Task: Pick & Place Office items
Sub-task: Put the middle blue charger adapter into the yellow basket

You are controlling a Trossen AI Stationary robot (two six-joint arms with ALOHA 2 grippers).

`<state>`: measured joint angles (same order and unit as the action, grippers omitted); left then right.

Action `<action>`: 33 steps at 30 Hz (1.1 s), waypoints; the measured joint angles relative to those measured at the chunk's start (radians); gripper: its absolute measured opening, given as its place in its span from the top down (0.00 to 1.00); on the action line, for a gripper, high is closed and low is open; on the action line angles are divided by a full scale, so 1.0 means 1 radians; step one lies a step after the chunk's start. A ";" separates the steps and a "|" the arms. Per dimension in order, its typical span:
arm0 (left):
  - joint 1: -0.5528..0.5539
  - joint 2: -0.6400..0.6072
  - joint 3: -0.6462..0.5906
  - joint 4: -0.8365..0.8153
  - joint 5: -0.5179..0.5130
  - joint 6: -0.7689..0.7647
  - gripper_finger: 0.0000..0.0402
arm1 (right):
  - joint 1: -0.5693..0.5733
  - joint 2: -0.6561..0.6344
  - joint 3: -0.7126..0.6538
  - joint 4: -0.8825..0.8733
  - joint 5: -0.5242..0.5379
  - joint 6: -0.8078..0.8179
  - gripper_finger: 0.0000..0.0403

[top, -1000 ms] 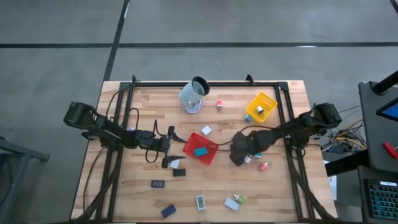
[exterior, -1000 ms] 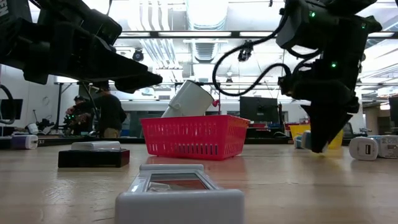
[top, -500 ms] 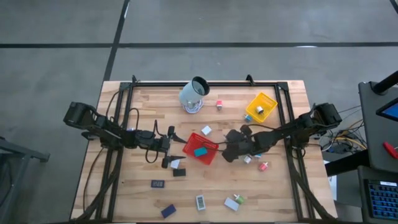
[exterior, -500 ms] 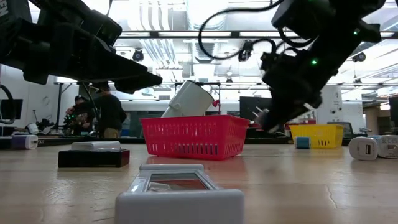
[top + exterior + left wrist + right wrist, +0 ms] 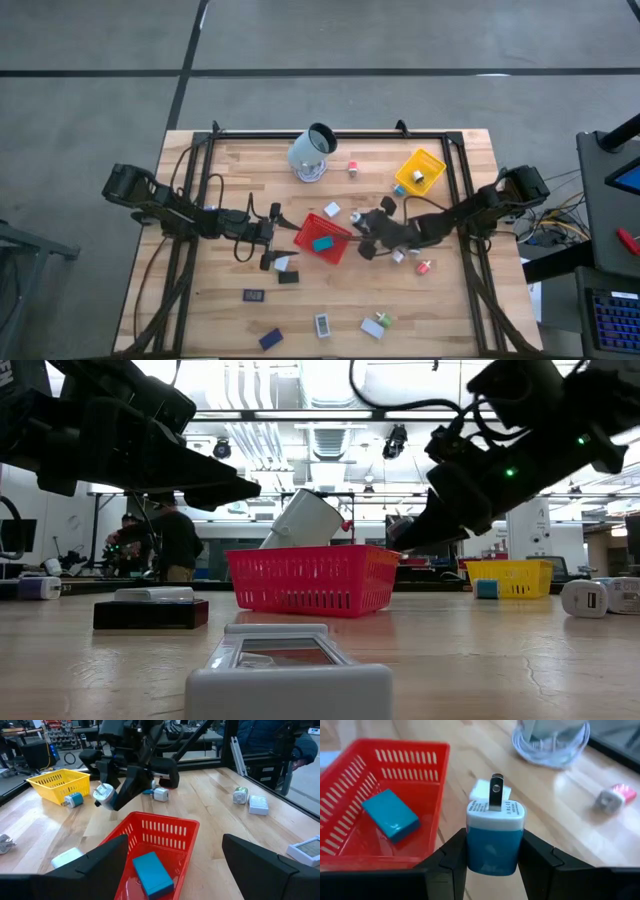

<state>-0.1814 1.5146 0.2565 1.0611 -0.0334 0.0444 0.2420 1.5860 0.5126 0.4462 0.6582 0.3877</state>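
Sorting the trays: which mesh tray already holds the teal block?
The red mesh tray at the table's middle holds the teal block; the yellow mesh tray sits farther back on the right.

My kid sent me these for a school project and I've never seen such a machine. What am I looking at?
Two dark robot arms work at a wooden table. One picture looks down from above, one looks level across the tabletop, and two come from cameras on the arms' wrists. The right claw is shut on a small blue and white plug adapter, beside the red basket, which holds a teal block. The left claw is open on the basket's other side. A yellow basket, a pale cup and small office items lie about.
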 joint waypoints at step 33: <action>0.000 0.000 0.000 -0.008 0.000 -0.011 0.18 | -0.234 -0.001 -0.244 0.521 0.129 -0.207 0.69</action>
<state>-0.1814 1.5146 0.2562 1.0531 -0.0338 0.0330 0.0080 1.5850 0.2687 0.9672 0.7877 0.1804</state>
